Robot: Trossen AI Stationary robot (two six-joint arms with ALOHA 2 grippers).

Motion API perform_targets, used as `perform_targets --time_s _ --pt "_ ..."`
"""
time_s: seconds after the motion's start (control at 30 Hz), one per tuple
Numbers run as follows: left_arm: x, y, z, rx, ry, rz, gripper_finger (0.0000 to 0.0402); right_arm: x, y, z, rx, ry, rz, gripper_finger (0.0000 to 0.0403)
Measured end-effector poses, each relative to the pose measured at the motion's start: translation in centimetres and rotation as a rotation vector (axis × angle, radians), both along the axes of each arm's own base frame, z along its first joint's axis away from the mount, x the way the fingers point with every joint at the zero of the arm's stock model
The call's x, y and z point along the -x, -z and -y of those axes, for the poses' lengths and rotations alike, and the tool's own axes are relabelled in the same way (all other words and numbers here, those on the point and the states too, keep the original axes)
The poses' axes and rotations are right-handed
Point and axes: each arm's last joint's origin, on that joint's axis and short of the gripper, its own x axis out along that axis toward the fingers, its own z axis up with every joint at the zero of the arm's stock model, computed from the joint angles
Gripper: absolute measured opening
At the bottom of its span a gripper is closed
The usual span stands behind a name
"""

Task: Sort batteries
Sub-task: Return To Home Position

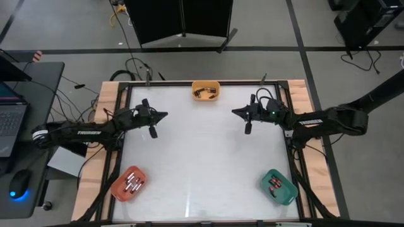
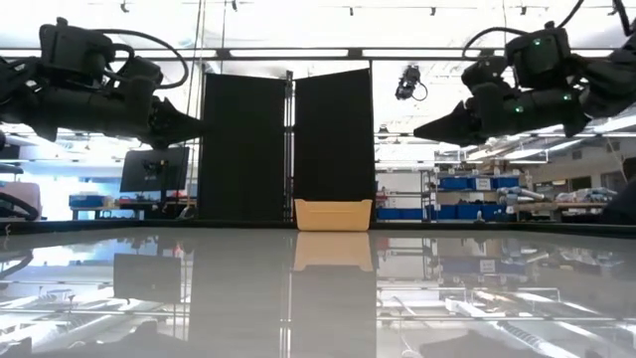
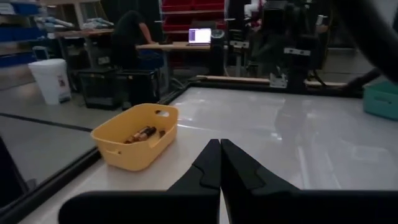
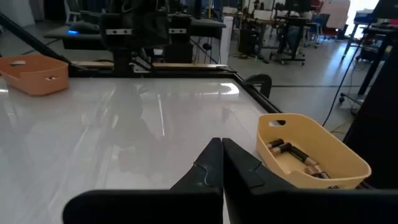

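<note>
Batteries lie in three small bins on the white table: several dark ones (image 1: 205,93) in the yellow bin (image 1: 206,85) at the far edge, silver ones (image 1: 133,183) in the orange bin (image 1: 120,188) near left, and dark red-marked ones (image 1: 274,184) in the green bin (image 1: 287,192) near right. My left gripper (image 1: 165,115) hovers shut above the table's left half, pointing level toward the middle. My right gripper (image 1: 234,112) hovers shut above the right half, facing it. Both hold nothing.
A black frame with wooden strips rims the table (image 1: 202,157). The wide middle between the two grippers bears nothing. Black screens (image 2: 288,149) stand behind the far edge. A person (image 3: 130,37) stands leaning over a desk in the room beyond.
</note>
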Motion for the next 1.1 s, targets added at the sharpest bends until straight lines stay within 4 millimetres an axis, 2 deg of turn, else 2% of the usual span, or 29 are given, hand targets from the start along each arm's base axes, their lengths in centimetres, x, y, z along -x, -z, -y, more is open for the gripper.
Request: perform_targets --time_s 0.2,0.53,1.1 --pt "-0.4 0.0 0.9 -0.019 0.053 -0.01 0.0007 0.7 0.3 -0.1 -0.004 0.013 -0.001 0.0005" --pt "-0.2 -0.3 1.3 -0.033 0.144 0.008 0.0007 1.3 0.5 -0.4 -0.007 0.014 -0.007 0.0005" --pt "2.9 -1.3 2.3 -0.047 0.087 0.021 0.0007 3.2 -0.8 -1.3 0.005 0.028 -0.048 0.0005"
